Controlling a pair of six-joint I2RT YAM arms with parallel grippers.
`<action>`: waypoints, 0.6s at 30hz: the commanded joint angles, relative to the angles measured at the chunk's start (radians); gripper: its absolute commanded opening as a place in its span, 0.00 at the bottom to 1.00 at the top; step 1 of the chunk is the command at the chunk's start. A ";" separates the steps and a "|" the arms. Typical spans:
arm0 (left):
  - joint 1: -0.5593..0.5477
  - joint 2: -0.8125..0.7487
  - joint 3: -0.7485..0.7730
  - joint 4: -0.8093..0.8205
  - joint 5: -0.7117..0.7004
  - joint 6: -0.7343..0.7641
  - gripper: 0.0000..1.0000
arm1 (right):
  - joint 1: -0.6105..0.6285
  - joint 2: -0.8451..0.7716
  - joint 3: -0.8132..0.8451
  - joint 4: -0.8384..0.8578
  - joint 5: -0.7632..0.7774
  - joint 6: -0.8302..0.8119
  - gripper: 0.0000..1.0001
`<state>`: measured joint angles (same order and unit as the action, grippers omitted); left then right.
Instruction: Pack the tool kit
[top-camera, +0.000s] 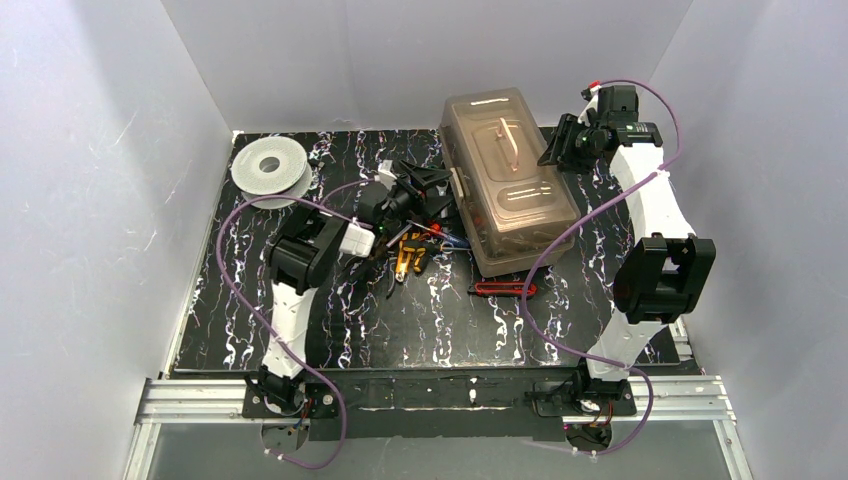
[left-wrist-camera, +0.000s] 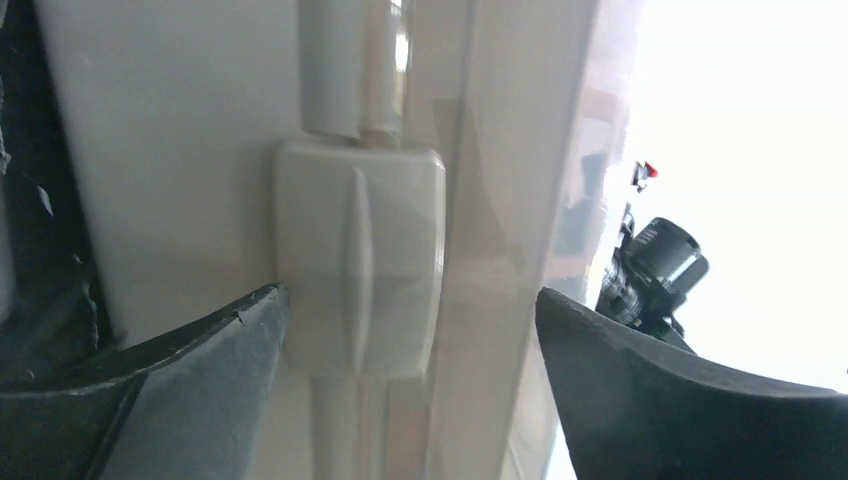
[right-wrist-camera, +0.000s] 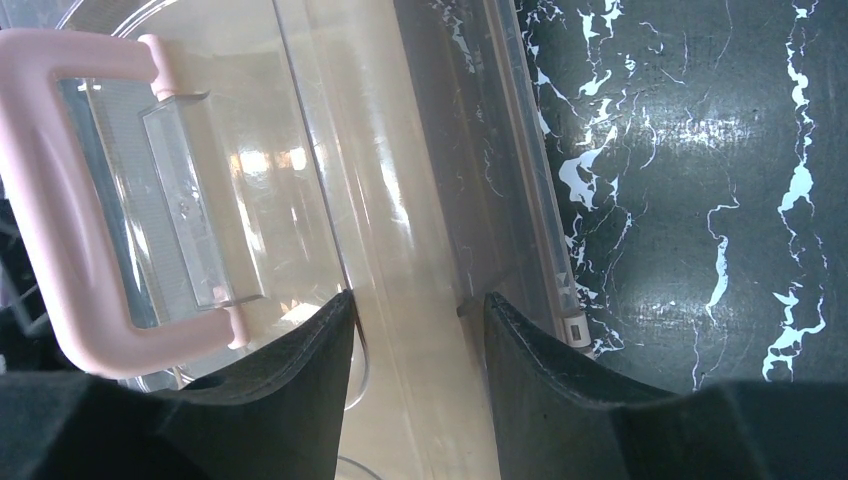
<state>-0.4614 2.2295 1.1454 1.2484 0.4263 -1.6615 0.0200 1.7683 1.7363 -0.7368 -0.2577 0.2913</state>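
The tan toolbox (top-camera: 510, 185) stands at the back right of centre with its smoky-brown lid (right-wrist-camera: 300, 150) down and its cream handle (right-wrist-camera: 60, 220) flat on top. My left gripper (top-camera: 437, 190) is open against the box's left side; in the left wrist view (left-wrist-camera: 410, 310) its jaws stand apart on either side of a cream latch (left-wrist-camera: 360, 260). My right gripper (top-camera: 558, 150) is open at the box's right side, its jaws (right-wrist-camera: 420, 315) over the lid's right edge. Yellow-handled pliers (top-camera: 410, 255) and a red-handled tool (top-camera: 503, 288) lie on the mat beside the box.
A round grey-white spool (top-camera: 270, 168) sits at the back left of the black marbled mat (top-camera: 350, 320). More dark tools lie in a heap under the left wrist. White walls close in the sides and back.
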 joint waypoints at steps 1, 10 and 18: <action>0.025 -0.185 -0.074 0.051 -0.006 0.063 0.97 | 0.002 0.011 -0.040 -0.011 -0.007 0.049 0.50; 0.029 -0.213 -0.076 -0.161 0.006 0.133 0.98 | 0.001 0.004 -0.038 -0.011 -0.012 0.050 0.51; 0.016 -0.200 -0.042 -0.302 -0.017 0.189 0.98 | 0.002 -0.001 -0.042 -0.005 -0.019 0.051 0.51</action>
<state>-0.4347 2.0663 1.0706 0.9833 0.4145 -1.4971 0.0196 1.7603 1.7233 -0.7238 -0.2592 0.2928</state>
